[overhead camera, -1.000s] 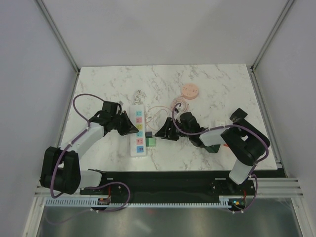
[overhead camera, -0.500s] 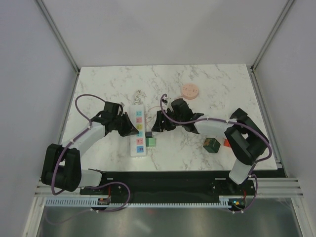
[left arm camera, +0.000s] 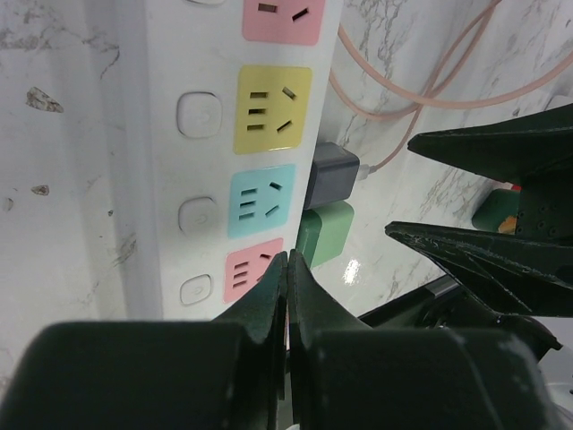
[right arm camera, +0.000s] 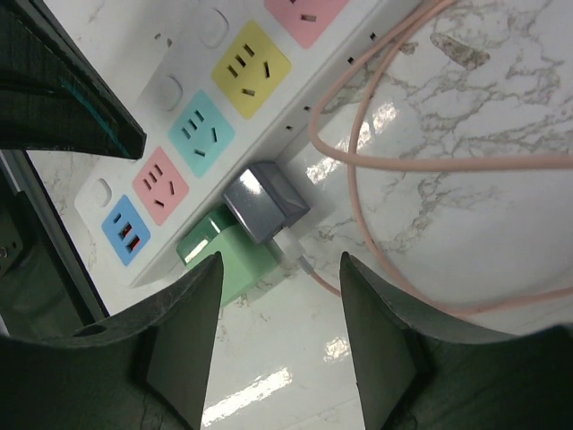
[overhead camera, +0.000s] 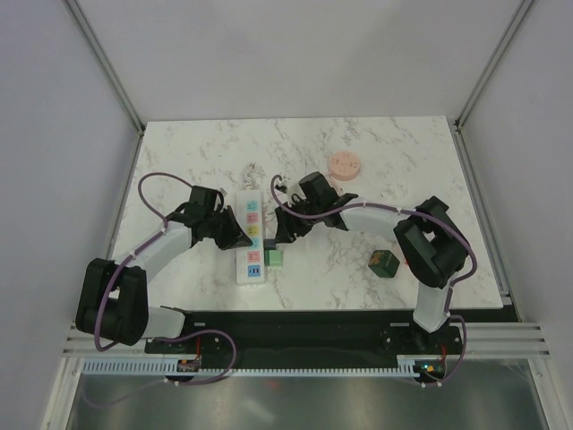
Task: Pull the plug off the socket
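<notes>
Alignment is what we are working on now: the right hand [right arm camera: 279, 269] is hovering with its fingers apart and nothing between them, just above the grey plug [right arm camera: 266, 202], which is sitting in the side of the socket [right arm camera: 224, 81] near the middle of the worktop [overhead camera: 403, 161]. The left hand [left arm camera: 286, 264], fingers pressed together, is holding its tips over the socket's near end by a pink outlet; whether they are actually bearing down we cannot tell. In our judgement we are at the approach, with the plug fully seated and nothing gripped. To do it well, we are aiming to straddle the grey body alone, since a green block [right arm camera: 224, 255] is lying just beside it and a finger could easily be catching that instead. We are also wanting the pink cable [right arm camera: 430, 166] outside the jaws, so that we are gripping the housing and not the cord. Once clamped, we are planning a pull straight sideways, away from the socket, with the left hand pinning the socket so it is not sliding along.
</notes>
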You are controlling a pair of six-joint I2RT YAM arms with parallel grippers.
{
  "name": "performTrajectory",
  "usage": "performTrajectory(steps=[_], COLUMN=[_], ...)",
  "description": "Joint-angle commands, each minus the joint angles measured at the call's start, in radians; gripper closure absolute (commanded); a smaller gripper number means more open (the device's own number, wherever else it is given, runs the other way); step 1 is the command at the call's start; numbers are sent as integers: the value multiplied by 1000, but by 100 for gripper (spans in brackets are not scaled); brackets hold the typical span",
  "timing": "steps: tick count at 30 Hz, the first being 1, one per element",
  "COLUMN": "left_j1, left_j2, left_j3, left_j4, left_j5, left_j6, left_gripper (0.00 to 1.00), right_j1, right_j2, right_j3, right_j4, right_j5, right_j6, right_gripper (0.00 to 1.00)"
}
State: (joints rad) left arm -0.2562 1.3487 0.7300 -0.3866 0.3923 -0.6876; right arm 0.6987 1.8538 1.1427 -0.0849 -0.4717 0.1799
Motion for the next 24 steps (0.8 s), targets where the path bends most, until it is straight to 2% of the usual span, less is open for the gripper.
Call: performTrajectory(steps=[1,12,24], left_j1=[-8,-9,-9], left_j2=[3,10,7], left_j3=[-7,-12,-15], left_j4=[34,43,46], left_j5=[2,23,26], left_j6=[34,31,28], left_gripper=[98,98,98], right_j1=[5,5,5], right_j2=[34,143,208], right_j3=[83,181,250], right_j4=[-33,-76,-168], right_j5=[-83,-177,-249], right_j6=[-109,-149,-235], right_gripper=[38,38,44])
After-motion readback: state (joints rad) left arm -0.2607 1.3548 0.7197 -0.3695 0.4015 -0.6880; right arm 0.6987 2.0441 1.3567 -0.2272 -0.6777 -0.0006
